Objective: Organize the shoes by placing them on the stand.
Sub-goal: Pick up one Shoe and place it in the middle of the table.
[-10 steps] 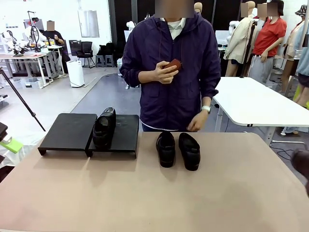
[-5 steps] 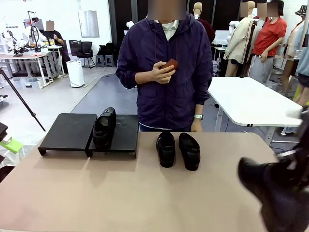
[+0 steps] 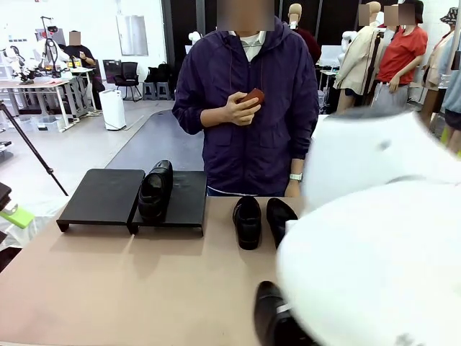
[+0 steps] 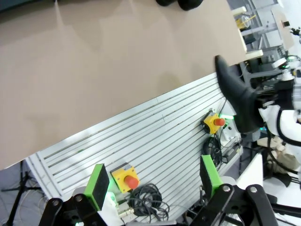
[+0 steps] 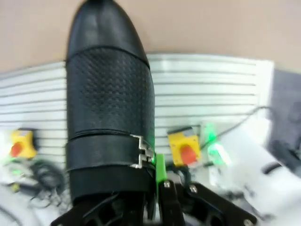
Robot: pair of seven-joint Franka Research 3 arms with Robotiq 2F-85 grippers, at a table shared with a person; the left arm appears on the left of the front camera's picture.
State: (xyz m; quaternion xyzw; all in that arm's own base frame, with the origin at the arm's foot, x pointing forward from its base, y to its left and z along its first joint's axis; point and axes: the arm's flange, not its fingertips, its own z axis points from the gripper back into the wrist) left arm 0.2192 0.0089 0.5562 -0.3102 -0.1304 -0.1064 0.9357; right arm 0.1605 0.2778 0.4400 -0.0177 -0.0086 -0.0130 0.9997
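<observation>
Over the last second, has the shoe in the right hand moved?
Yes. The carried shoe has swung leftward from the right edge of the table, and is now on the near side of the right shoe of the standing pair.

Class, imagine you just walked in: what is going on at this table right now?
The robot is loading a low stand. Its right claw is shut on one shoe, lifted near the table's front edge. The left claw hangs open, holding nothing. Another shoe sits on the stand's right panel. Two more shoes lie on the table before a person, whose hand holds a small dark-red object.
</observation>
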